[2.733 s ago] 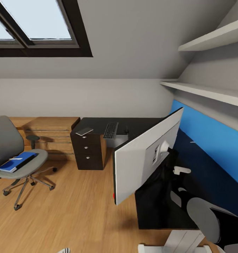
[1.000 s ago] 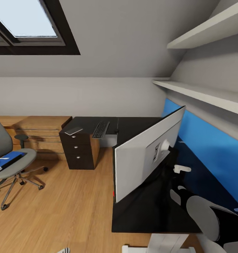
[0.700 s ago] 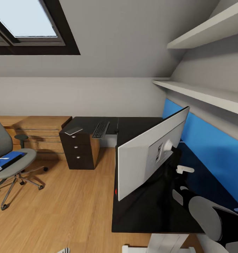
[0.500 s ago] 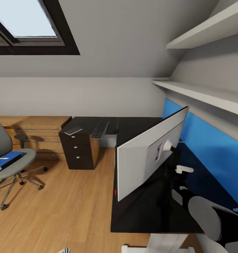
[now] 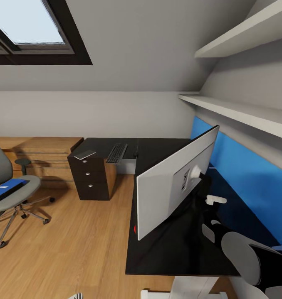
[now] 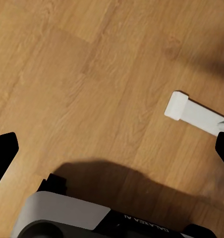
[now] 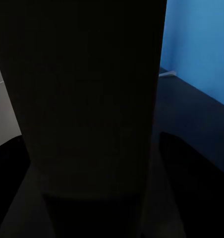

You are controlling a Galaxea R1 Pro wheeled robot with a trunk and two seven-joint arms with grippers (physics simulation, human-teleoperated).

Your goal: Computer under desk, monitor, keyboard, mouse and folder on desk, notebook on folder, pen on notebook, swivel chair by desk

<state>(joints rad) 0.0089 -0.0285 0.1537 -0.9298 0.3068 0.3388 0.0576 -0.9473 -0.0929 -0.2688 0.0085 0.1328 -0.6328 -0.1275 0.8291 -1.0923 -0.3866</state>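
The monitor (image 5: 166,191) is held in my right gripper, its white back toward me, over the near wing of the black desk (image 5: 157,151); its lower corner with the red dot is at the desk's edge. My right arm (image 5: 241,257) reaches behind it. In the right wrist view the dark stand (image 7: 92,99) sits between the fingers of my right gripper (image 7: 99,198). The keyboard (image 5: 117,153) lies on the far wing, a small dark object (image 5: 137,155) beside it. The light grey computer (image 5: 125,167) shows under the desk. The swivel chair (image 5: 12,195) at far left carries the blue folder (image 5: 8,187). My left gripper (image 6: 112,153) hangs open over the floor.
A flat grey item (image 5: 84,155) lies on the desk's drawer unit (image 5: 90,178). A low oak chest (image 5: 41,153) stands against the back wall. White shelves (image 5: 236,112) and a blue wall panel (image 5: 249,174) run along the right. Wooden floor (image 5: 74,241) lies between chair and desk.
The whole view has slid left as the camera moved, bringing the desk's near wing further into view. The monitor was carried in over the desk, toward the blue wall.
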